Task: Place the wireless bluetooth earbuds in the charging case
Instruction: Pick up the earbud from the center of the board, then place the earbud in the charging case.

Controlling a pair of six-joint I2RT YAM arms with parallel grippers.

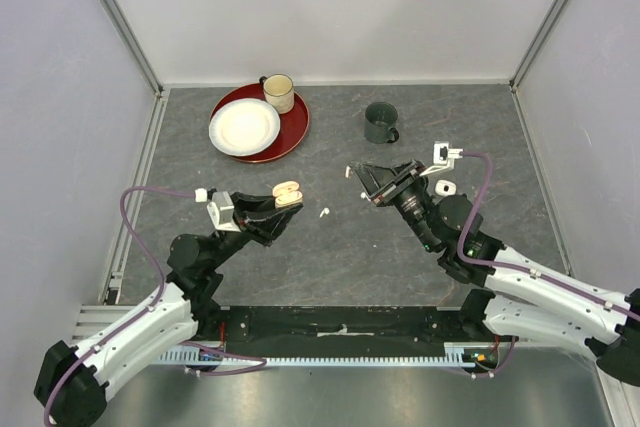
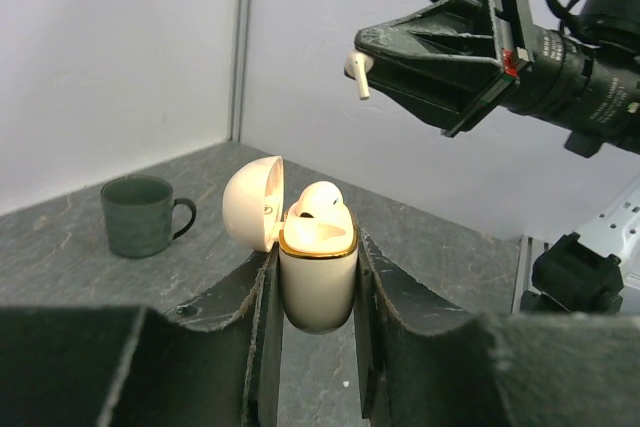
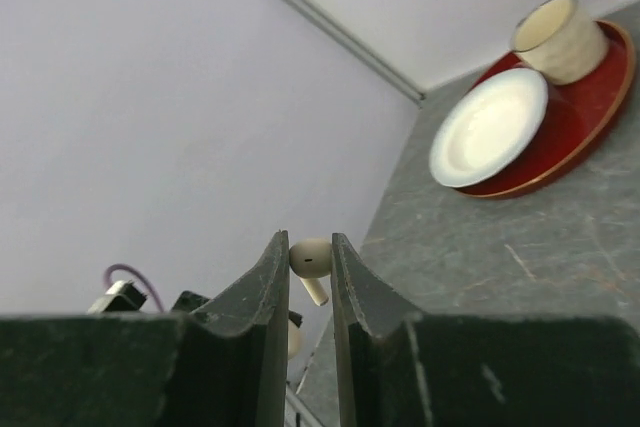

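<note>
Two grips carry this moment. The left fingers point(image 2: 250, 317) are closed almost fully on the case point(image 2: 318, 282), clamping its lower body between them. It stands upright with the lid swung open to one side. A seated earbud point(image 2: 318, 202) pokes above the gold rim, just past the fingertips. The right fingers point(image 3: 255, 297) are nearly shut on an earbud point(image 3: 311, 259), pinching its head at the very tips while the stem sticks out free. That earbud hangs in the air, above and well beyond the left fingers, not yet over the case. A loose earbud point(image 1: 323, 213) lies on the worktop point(image 1: 350, 257) between the two sets of fingers.

The pinch looks thin, so any knock against the rim or the seated earbud could twist the earbud or pop it out. A stem that arrives off-line with the free socket would jam. Pressing down hard could tilt the case in its clamp, and the broad right fingers could catch the open lid.
</note>
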